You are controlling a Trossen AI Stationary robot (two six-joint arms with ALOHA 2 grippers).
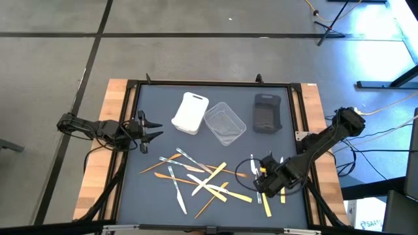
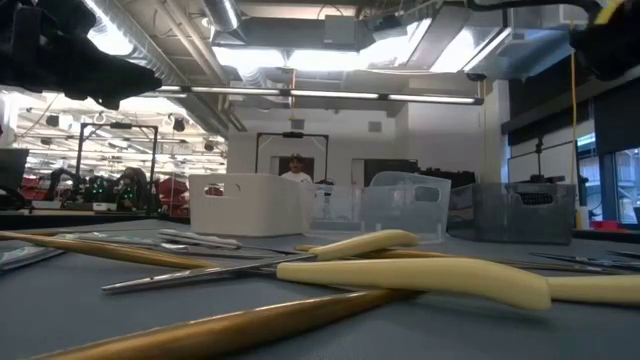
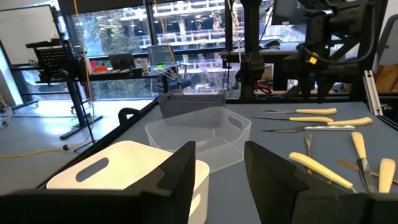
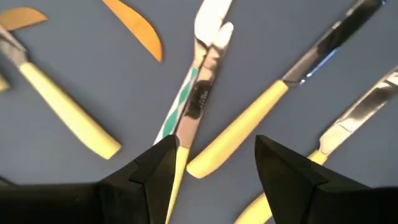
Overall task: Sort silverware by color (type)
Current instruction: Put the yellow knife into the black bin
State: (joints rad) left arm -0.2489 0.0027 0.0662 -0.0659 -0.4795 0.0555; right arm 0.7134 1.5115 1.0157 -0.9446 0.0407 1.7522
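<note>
In the right wrist view, yellow-handled knives (image 4: 239, 134) run off the edges

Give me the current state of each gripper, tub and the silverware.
left gripper: open, empty, at the table's left edge beside the white tub.
right gripper: open, empty, over the pile's right end.
white tub: upright, contents not visible.
clear tub: upright, empty.
dark grey tub: upright, contents not visible.
silverware: unsorted, scattered on the mat.
</note>
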